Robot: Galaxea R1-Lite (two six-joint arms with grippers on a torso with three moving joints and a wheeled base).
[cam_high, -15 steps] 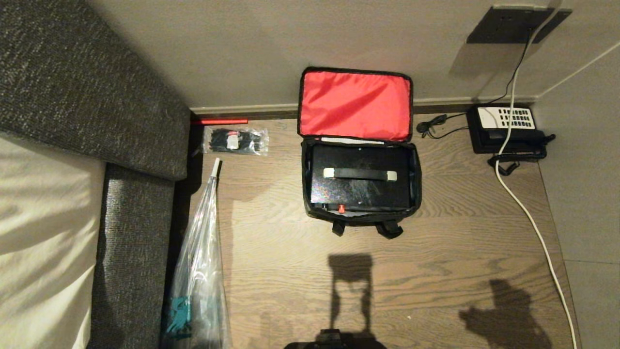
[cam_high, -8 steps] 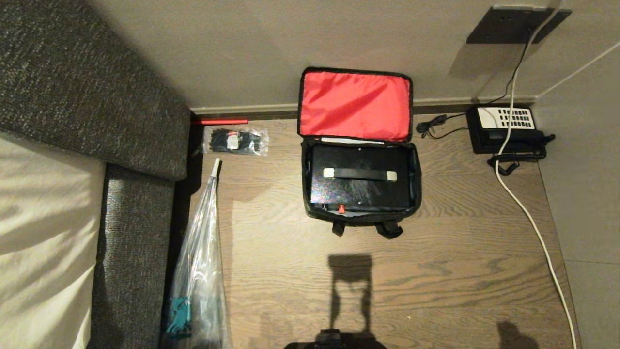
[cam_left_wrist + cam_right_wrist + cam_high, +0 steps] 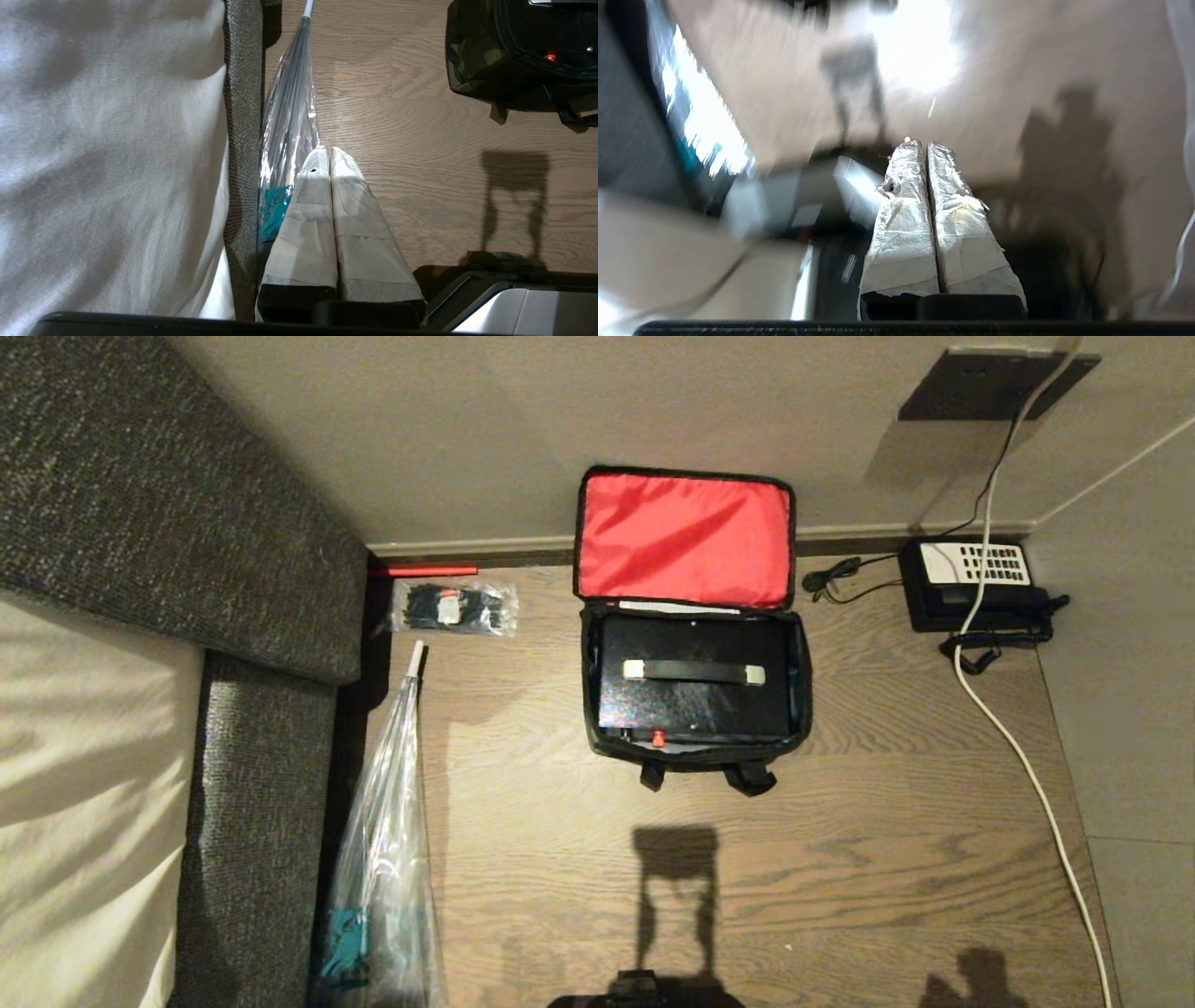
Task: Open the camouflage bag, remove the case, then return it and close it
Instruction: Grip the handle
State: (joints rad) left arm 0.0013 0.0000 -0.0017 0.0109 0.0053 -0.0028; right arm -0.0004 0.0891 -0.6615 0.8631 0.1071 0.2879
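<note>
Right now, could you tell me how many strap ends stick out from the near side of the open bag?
2: both strap ends lie on the floor at the camouflage bag's near edge, one left of the case's red latch, one right. Others may be hidden.

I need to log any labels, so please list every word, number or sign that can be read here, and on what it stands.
No text can be read.
Telephone: keypad markings too small to read.
Small plastic packet: white and red label too small to read.
Case in the camouflage bag: no lettering visible.
</note>
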